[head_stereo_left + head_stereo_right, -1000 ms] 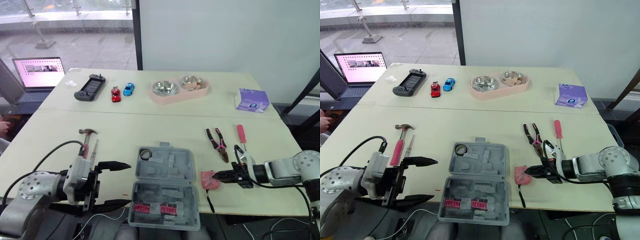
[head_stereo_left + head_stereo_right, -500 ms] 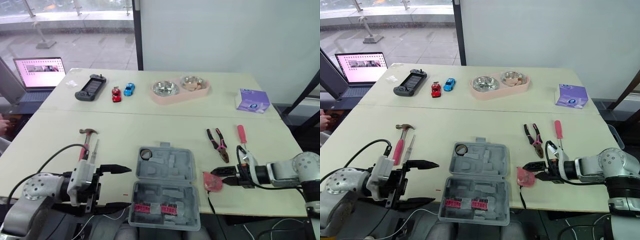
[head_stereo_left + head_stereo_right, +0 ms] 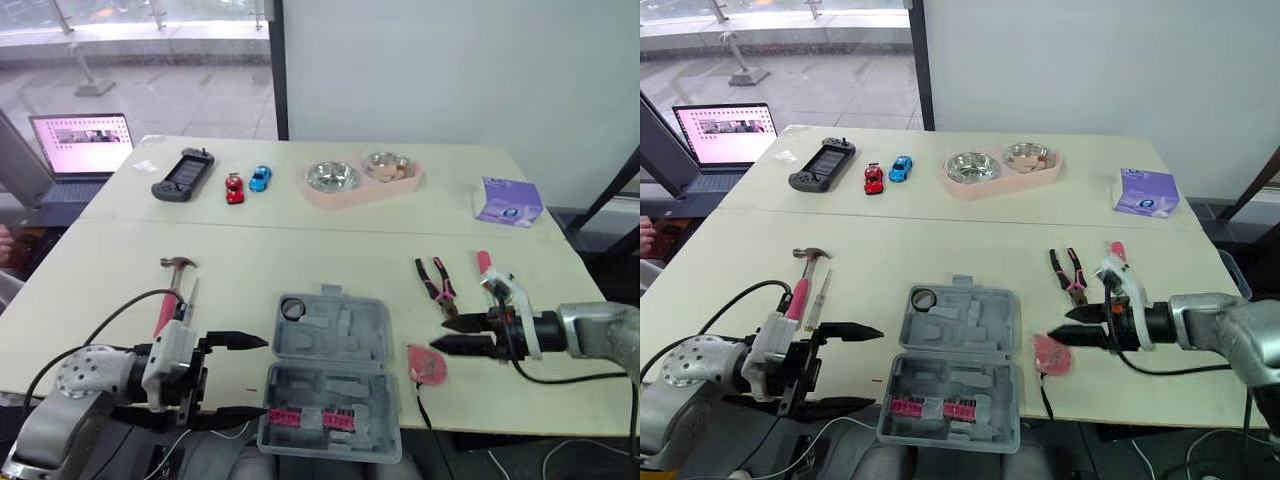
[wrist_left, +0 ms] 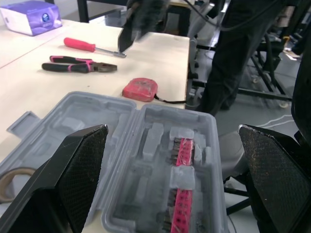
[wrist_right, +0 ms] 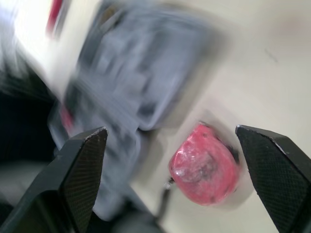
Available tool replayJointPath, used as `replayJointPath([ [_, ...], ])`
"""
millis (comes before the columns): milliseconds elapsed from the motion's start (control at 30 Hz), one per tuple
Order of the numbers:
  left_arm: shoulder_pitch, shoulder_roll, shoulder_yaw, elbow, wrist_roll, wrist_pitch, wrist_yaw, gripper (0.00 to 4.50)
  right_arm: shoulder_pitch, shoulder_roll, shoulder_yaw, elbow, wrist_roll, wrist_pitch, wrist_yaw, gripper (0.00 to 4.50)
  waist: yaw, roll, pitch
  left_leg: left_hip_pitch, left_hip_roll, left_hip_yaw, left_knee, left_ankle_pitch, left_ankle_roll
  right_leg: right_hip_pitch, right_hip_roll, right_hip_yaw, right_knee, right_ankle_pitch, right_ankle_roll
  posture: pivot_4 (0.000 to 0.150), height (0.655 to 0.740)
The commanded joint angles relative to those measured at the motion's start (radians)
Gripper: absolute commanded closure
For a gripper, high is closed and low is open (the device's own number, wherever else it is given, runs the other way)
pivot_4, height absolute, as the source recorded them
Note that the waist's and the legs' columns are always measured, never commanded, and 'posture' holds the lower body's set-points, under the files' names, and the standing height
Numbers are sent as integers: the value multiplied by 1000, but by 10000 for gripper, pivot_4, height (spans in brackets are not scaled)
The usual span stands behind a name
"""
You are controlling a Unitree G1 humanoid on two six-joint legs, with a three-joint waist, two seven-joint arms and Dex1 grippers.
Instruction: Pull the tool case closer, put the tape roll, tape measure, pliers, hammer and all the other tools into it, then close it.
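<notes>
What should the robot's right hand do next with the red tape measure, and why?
Probably lower the right gripper a little around the red tape measure and shut on it. Its fingers are open just beside it, and the tape measure lies on the table outside the open tool case.

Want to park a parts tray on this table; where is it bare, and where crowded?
Best: the wide bare strip of table between the pet bowls and the tool case, from the hammer across to the pliers. Crowded: right of the case, where tape measure, screwdriver and the open right pincer cluster; the left pincer sits at its left.
</notes>
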Motion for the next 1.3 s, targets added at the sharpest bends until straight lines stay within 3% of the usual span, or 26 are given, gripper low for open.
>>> replayJointPath([
  [33, 4, 10, 12, -8, 1, -16, 0, 0, 18, 25, 88, 111, -292, -512, 101, 605, -4, 0, 0, 0, 0, 1, 0, 0, -1, 0, 0, 0, 0, 0, 0, 1500, 7400],
  [167, 6, 12, 13, -10, 2, -18, 3, 0, -43, 110, 120, 281, -398, -751, 120, 605, -15, 1, 0, 1, 0, 1, 0, 1, -2, -1, -1, 0, 1, 1, -2, 1500, 7400],
  [433, 18, 20, 19, -27, 3, -14, 20, 0, -104, 201, 157, 495, -513, -912, 126, 605, -23, 1, 1, 1, 0, 1, 0, 1, -2, 0, 0, 0, 2, 3, -4, 1500, 7400],
  [1300, 33, 39, 9, -47, 1, -13, 47, 0, -107, 301, 154, 497, -484, -742, 138, 605, -30, 0, 0, 5, 0, 0, 0, 1, -2, 4, 0, 0, 2, 2, -4, 1500, 7400],
])
